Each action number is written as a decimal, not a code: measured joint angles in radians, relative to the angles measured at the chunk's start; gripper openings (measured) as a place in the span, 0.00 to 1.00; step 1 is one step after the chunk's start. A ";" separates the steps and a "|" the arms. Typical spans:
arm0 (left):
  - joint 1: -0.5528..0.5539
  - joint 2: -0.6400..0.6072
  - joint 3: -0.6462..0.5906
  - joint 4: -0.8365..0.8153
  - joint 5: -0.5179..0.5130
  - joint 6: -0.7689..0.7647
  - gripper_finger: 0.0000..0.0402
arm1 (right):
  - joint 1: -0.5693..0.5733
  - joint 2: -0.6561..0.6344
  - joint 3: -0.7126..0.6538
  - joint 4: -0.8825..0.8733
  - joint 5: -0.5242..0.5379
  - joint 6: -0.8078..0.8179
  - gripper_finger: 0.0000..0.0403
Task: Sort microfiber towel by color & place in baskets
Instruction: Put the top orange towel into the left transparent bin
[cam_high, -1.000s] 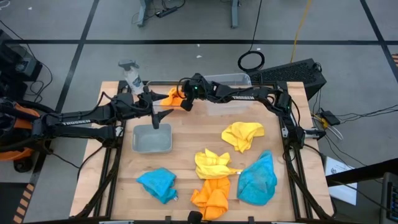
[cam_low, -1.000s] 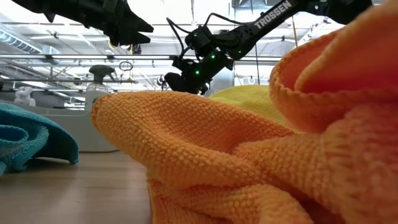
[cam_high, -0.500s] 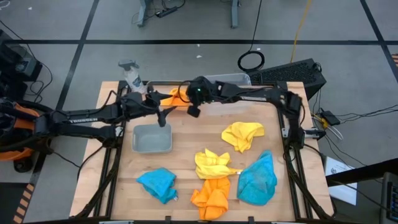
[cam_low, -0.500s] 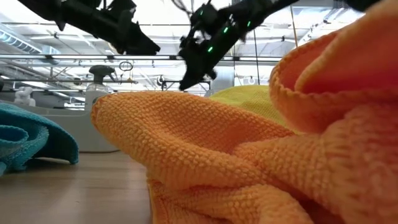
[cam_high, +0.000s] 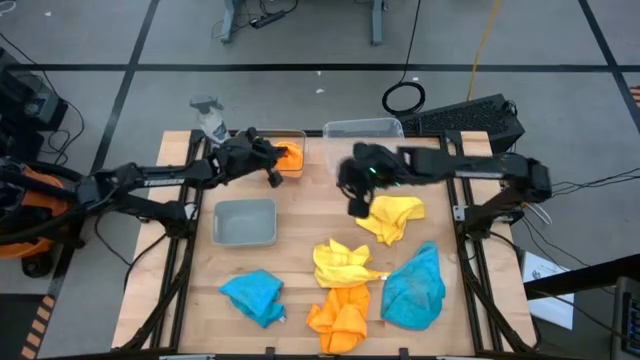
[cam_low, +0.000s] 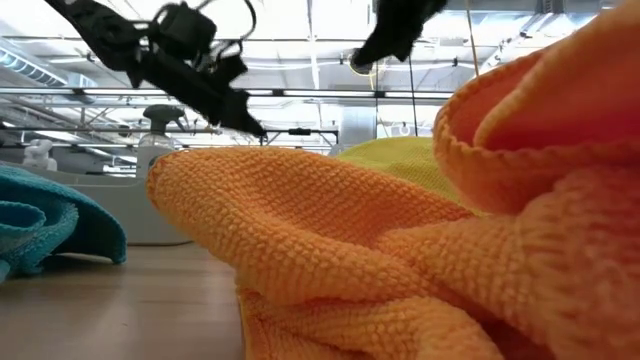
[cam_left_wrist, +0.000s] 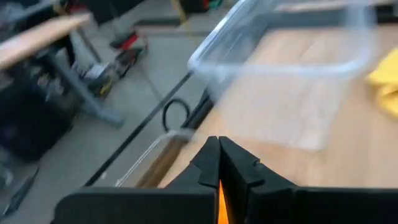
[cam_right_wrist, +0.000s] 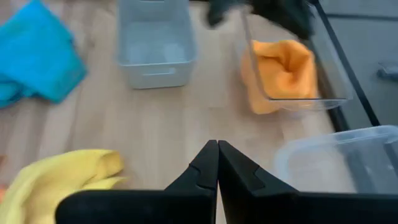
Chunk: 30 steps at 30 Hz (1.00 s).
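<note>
One orange towel (cam_high: 287, 155) lies in a clear basket (cam_high: 300, 136) at the far edge. My left gripper (cam_high: 273, 180) (cam_left_wrist: 218, 142) hangs shut over that basket, at the towel. My right gripper (cam_high: 357, 208) (cam_right_wrist: 217, 145) is shut and empty above bare wood, beside a yellow towel (cam_high: 392, 218). A second yellow towel (cam_high: 342, 262), an orange towel (cam_high: 340, 318) and two blue towels (cam_high: 253, 295) (cam_high: 415, 288) lie on the table's near half. An empty basket (cam_high: 245, 204) stands at left centre, and another empty basket (cam_high: 362, 127) at the far edge.
A white spray bottle (cam_high: 208, 118) stands at the far left corner. In the low view the near orange towel (cam_low: 330, 250) fills the foreground, and both arms show high above the table. Bare wood lies between the baskets and the towels.
My right gripper has drawn back from the orange towel's basket toward the table's right and near side, rising, and has stayed shut. My left gripper has gone from above the empty left basket toward the far edge and the orange towel's basket, and has shut. The orange towel stays in its basket.
</note>
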 joint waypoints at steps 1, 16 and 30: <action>0.017 0.014 0.000 -0.006 0.000 -0.015 0.02 | 0.014 -0.034 -0.054 0.036 0.000 0.009 0.00; 0.173 0.197 0.000 0.024 0.255 -0.077 0.01 | 0.124 -0.383 -0.562 0.352 0.048 0.174 0.00; 0.186 0.118 0.022 0.029 0.255 -0.125 0.01 | 0.354 -0.325 -0.568 0.355 0.051 0.189 0.00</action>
